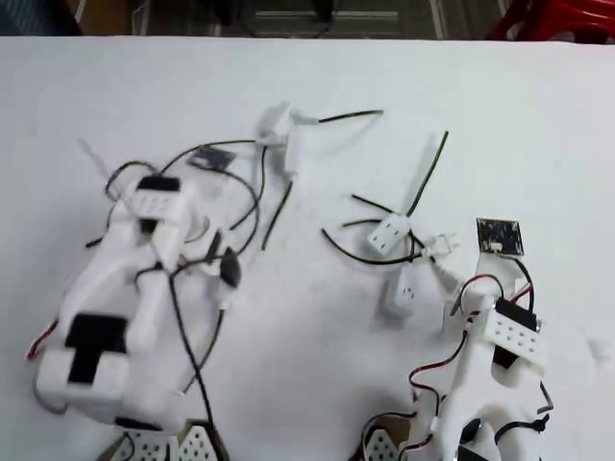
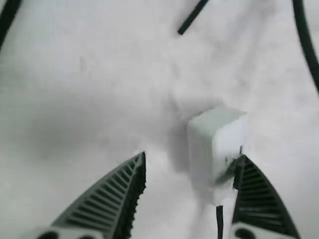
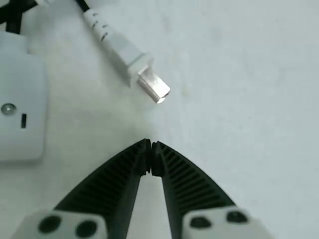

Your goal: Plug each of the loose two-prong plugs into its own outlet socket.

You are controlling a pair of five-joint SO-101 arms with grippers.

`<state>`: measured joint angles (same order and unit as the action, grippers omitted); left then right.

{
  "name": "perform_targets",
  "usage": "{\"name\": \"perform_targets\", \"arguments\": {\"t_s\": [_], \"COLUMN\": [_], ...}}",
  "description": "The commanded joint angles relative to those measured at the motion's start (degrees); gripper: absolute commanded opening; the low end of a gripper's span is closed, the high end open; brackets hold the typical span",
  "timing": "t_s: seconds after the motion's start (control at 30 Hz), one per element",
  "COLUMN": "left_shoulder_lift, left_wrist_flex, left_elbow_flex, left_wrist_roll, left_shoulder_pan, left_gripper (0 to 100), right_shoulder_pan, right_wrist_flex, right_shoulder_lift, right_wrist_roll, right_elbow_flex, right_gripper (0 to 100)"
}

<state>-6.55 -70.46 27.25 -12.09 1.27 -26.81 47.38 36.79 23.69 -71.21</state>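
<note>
Grasping step: left gripper (image 2: 192, 159), jaws apart, has a white block (image 2: 217, 144) between them; right gripper (image 3: 150, 145), jaws together, faces a plug (image 3: 149, 88), socket (image 1: 402, 288) at its 9 o'clock from above. Next: open, straddle plug

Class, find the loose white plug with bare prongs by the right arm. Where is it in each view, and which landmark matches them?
High view: plug right of centre, beyond the right arm.
Right wrist view: plug just ahead of the shut right gripper.
Left wrist view: a different white block instead.
Landmark: the socket block beside it.
</note>
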Motion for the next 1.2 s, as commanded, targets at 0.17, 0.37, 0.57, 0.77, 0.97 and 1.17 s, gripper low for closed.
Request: {"name": "perform_targets", "arguments": {"t_s": [0.17, 0.37, 0.57, 0.77, 0.97, 1.17], "left_shoulder_lift": [-13.1, -13.0, -12.7, -3.2, 11.0, 23.2], "left_wrist_flex": [-9.1, -9.1, -11.7, -11.8, -7.0, -6.9], "left_elbow_flex": [-12.0, -10.7, -11.0, -6.7, 3.9, 10.9], "left_wrist_roll": [0.2, 5.3, 5.7, 5.8, 5.8, 5.8], "left_shoulder_pan": [-3.7, -10.9, -10.9, -11.4, -11.5, -13.9], "left_gripper": [28, 27, 27, 27, 27, 28], "right_shoulder_pan": [0.4, 0.4, 0.4, 0.4, 0.5, 0.5], "right_wrist_flex": [-0.7, -0.7, -0.7, -0.7, -1.2, -1.5], "right_shoulder_lift": [0.5, 0.5, 0.5, 0.5, 0.5, 0.4], "right_wrist_roll": [0.3, 0.3, 0.3, 0.3, 0.3, 0.3], "right_elbow_flex": [0.3, 0.3, 0.3, 0.3, 0.3, 0.3], "right_gripper": [2.5, 2.5, 2.5, 2.5, 2.5, 2.5]}}
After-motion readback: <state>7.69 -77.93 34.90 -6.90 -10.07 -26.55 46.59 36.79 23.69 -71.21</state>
